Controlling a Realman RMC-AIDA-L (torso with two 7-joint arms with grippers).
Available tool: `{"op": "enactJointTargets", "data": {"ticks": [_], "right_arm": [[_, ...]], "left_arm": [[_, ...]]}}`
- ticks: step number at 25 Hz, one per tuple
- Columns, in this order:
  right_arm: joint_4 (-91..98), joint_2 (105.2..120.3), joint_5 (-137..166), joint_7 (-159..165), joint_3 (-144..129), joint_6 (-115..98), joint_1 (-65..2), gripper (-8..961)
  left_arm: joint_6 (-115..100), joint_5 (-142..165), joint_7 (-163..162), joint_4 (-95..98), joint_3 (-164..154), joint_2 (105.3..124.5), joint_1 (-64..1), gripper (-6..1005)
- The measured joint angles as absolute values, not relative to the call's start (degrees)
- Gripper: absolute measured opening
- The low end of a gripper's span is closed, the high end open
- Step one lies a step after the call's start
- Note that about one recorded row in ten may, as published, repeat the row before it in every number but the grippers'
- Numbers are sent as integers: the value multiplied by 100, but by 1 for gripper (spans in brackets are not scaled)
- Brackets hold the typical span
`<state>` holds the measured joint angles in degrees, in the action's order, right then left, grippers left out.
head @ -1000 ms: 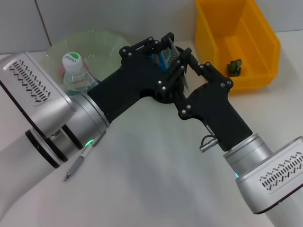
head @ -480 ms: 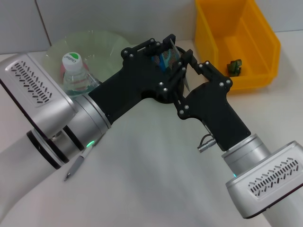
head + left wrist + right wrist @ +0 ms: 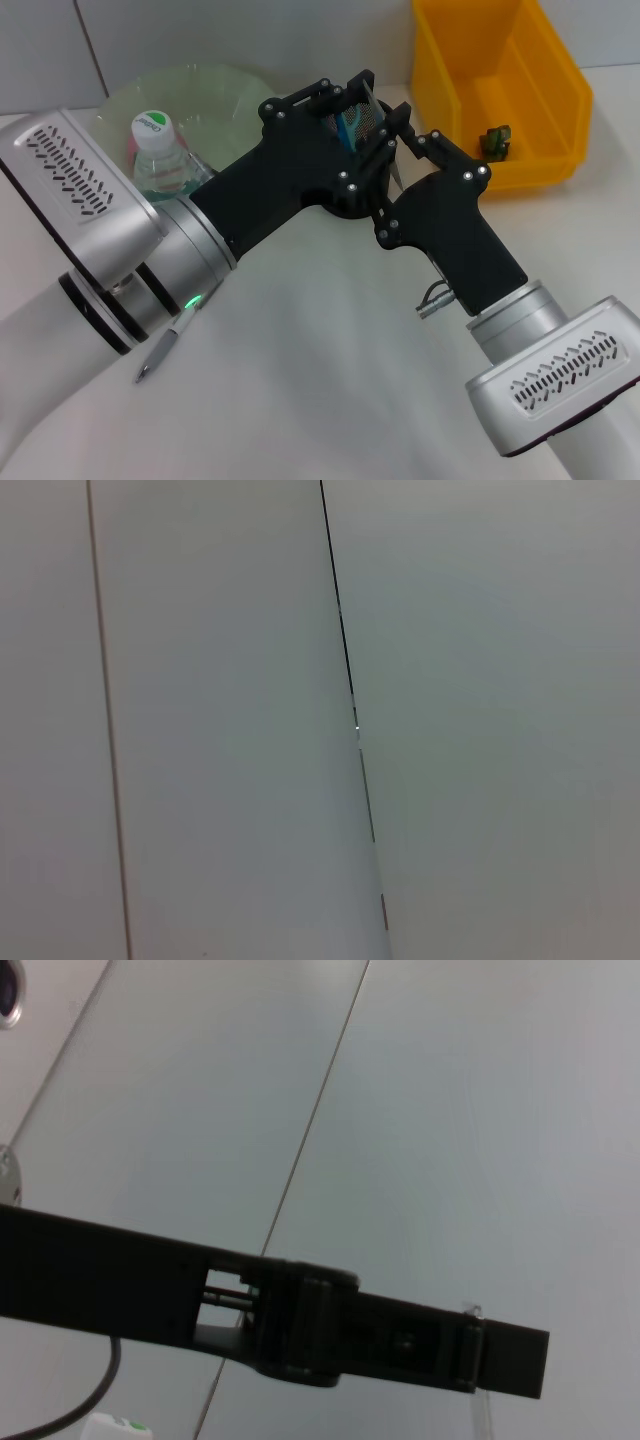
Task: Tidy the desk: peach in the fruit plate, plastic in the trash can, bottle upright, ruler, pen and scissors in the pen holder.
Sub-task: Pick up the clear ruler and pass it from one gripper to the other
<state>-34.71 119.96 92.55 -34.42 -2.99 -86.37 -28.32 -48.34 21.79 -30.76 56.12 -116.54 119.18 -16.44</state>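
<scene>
Grippers meet over the black mesh pen holder (image 3: 352, 120) at the middle back of the table (image 3: 320, 370). My left gripper (image 3: 352, 108) comes in from the left and covers most of the holder; my right gripper (image 3: 398, 150) reaches up from the lower right and is in the air above it. Between them I see blue scissors (image 3: 350, 124) handles inside the holder and a thin clear ruler (image 3: 385, 140) slanting down at its right side, touching the right gripper's tip. The left gripper is partly open; I cannot tell whether the right one is spread or pinched; the linkages hide its tips.

Bottle (image 3: 160, 150) stands upright behind my left arm, white cap with green print, too small to read. It stands in the pale green fruit plate (image 3: 215, 85); something pink shows just beside the bottle, mostly hidden.

Pen (image 3: 168, 345) lies on the table near the left arm's elbow, well apart from the holder. Yellow bin (image 3: 545, 95) at back right holds a small dark green scrap (image 3: 495, 140).

Left wrist view shows only blank wall panels.
</scene>
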Motion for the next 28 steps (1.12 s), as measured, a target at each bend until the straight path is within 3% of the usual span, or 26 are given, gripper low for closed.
{"op": "enactJointTargets", "data": {"ticks": [15,28], "right_arm": [[-3507,11997,9264,-3445,-290,-8657,-2807,327],[-3581,11996,9264,-3446,-147,-8619,-2814,140]], "left_arm": [[-4834,2180,-3098,5599,-11657,11918,-1639,383],[-4870,2180,-3098,5598,-11681,11918,-1641,384]]}}
